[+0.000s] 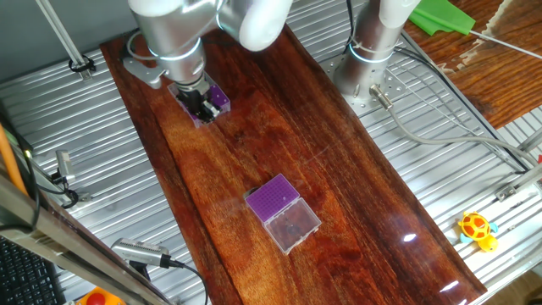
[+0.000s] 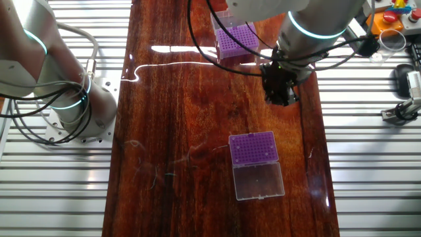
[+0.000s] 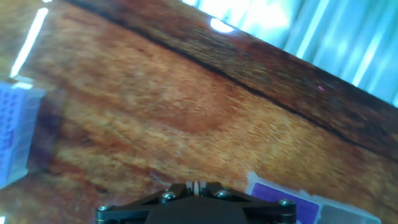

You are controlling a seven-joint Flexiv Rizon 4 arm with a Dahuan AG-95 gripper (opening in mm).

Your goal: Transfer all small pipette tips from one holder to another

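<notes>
My gripper (image 2: 281, 92) hangs over the wooden board between two purple tip holders. In the hand view its fingers (image 3: 186, 186) are pressed together on a thin pale sliver, which looks like a small pipette tip (image 3: 196, 185). One holder (image 2: 237, 38) stands at the board's far end, close beside the gripper (image 1: 200, 108), and shows again as the holder (image 1: 218, 97) and the holder (image 3: 11, 134). The other holder (image 2: 253, 146) stands mid-board with its clear lid (image 2: 260, 181) folded open, seen also as the holder (image 1: 273, 198) and the holder (image 3: 280, 198). Single tips in the racks are too small to make out.
The dark wooden board (image 1: 339, 169) lies on a ribbed metal table (image 2: 59, 191). A second arm's base (image 2: 72, 105) with cables stands beside the board. A yellow toy (image 1: 477, 229) and a metal tool (image 1: 140, 252) lie off the board.
</notes>
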